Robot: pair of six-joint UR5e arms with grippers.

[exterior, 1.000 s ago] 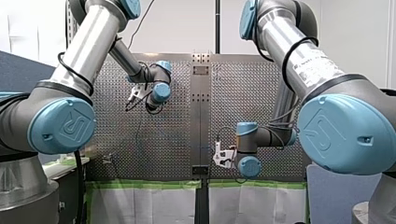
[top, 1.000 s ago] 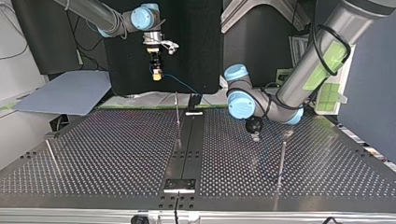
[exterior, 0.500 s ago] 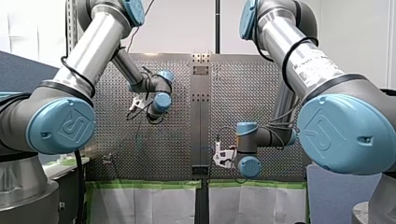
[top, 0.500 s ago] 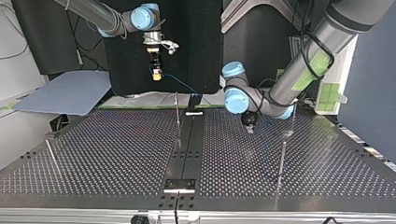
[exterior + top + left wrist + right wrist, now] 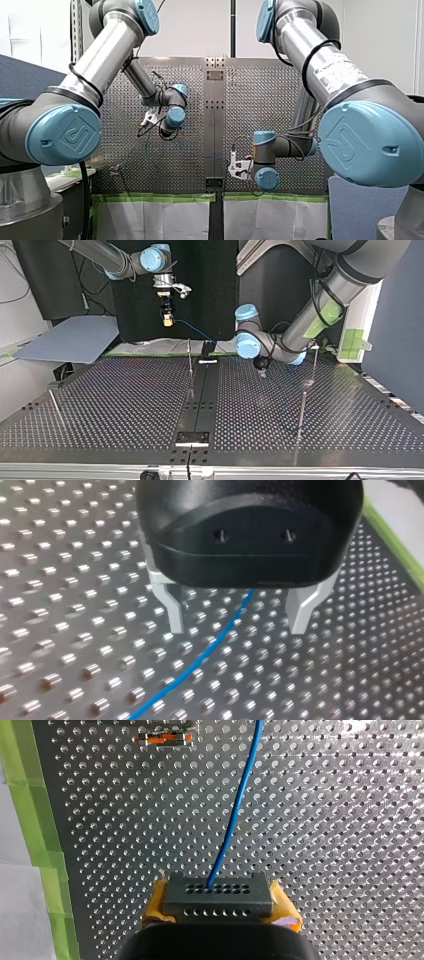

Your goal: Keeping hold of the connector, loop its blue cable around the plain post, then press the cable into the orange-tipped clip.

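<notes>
White wall [image 5: 200, 30], black backdrop [image 5: 210, 285], grey-blue panel [image 5: 70, 340], green tape [image 5: 150, 198] on white sheeting

Perforated table [image 5: 125, 405] — upright posts [image 5: 301, 412], orange-tipped clip [image 5: 162, 739]

The left arm [image 5: 320, 315] has been swung, its jaws carried toward the table [image 5: 125, 405] middle and far edge in the top view.

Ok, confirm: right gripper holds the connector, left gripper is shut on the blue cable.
One error: my left gripper is open, not shut; the left wrist view shows the blue cable passing between its fingers. My right gripper holds the connector.
</notes>
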